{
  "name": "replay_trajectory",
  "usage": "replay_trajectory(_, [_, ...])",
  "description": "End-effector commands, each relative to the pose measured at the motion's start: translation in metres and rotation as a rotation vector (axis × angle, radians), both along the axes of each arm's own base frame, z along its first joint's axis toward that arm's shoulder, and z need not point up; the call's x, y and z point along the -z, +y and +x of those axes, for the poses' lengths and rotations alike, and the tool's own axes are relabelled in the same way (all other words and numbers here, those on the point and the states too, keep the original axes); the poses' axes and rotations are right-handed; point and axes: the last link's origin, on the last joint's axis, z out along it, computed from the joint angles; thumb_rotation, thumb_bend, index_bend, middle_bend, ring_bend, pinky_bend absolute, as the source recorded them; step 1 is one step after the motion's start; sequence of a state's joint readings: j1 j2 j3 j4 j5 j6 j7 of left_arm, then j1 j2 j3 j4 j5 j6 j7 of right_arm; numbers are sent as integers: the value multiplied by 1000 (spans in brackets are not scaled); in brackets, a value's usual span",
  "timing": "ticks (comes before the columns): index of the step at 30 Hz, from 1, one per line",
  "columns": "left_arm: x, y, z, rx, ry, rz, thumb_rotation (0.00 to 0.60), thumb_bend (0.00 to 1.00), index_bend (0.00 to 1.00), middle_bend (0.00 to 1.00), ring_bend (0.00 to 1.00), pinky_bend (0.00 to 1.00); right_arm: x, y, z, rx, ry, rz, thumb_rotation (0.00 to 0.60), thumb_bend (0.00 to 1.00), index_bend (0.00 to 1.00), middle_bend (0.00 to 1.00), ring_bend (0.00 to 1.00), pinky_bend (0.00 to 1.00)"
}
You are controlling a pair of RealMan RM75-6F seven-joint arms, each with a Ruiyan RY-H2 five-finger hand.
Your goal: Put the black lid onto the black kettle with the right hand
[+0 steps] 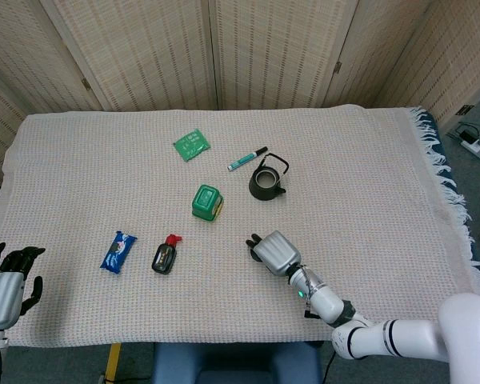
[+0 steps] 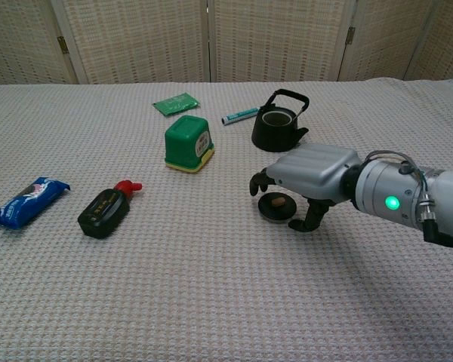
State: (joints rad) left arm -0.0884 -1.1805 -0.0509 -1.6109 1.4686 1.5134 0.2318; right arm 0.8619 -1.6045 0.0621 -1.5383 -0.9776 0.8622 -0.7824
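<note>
The black lid (image 2: 275,207), with a small brown knob, lies flat on the cloth in front of the black kettle (image 2: 278,121). My right hand (image 2: 309,177) arches low over it: the fingers curl down at the lid's left, the thumb stands on the cloth at its right. Nothing is gripped and the lid rests on the table. In the head view my right hand (image 1: 272,250) covers most of the lid, and the open-topped kettle (image 1: 266,181) stands behind it. Holding nothing, my left hand (image 1: 8,280) sits at the table's front left corner with fingers apart.
A green box (image 2: 189,143) stands left of the kettle. A black bottle with a red cap (image 2: 106,210) and a blue packet (image 2: 24,200) lie further left. A teal pen (image 2: 240,115) and a green sachet (image 2: 176,103) lie behind.
</note>
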Motion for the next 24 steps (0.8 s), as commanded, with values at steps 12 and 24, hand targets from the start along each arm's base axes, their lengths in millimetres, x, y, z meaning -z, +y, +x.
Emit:
replay_trajectory(12, [0,-1,-3,-6,-3,1,600,523,205,183,187,47,5,0,1,-8,12,-15,600,384,270,303,845,901])
replay_trajectory(24, [0,-2,-6,-15,-8,1,600,523,205,183,187,47,5,-3,1,-13,20,-46,600,384,322,360,865,919])
